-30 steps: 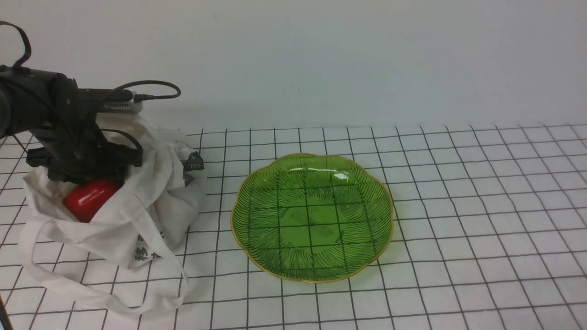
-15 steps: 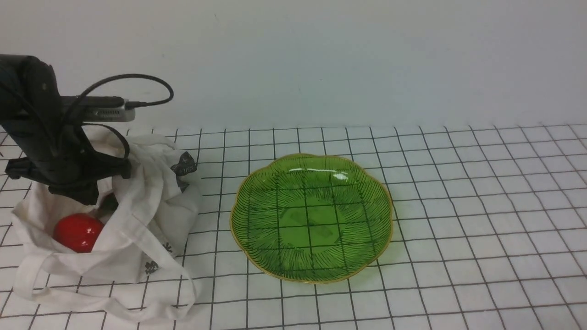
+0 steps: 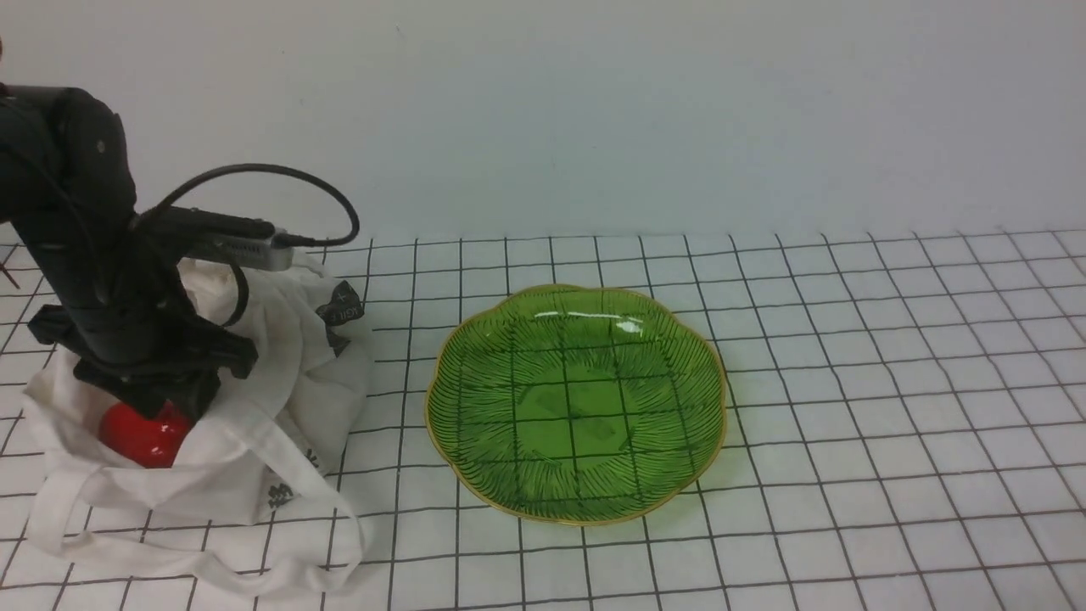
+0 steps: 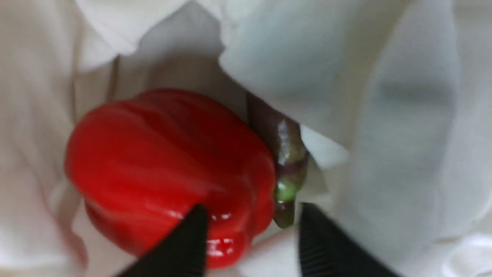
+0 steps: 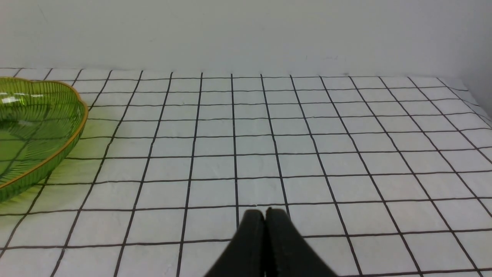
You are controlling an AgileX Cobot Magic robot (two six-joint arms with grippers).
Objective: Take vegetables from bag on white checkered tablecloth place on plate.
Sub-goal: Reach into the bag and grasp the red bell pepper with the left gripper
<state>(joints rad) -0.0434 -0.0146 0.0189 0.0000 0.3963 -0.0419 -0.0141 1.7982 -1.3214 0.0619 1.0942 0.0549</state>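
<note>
Bright, even light, soft faint shadows. White glare on far side of plate [image 3: 577, 403]. Left wrist view blurred, out of focus; specular spots on red pepper [image 4: 169, 169]. Right wrist view sharp.

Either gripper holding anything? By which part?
Nothing yet: left gripper open, straddling the lobed end of the pepper inside the bag; right gripper shut, empty.
</note>
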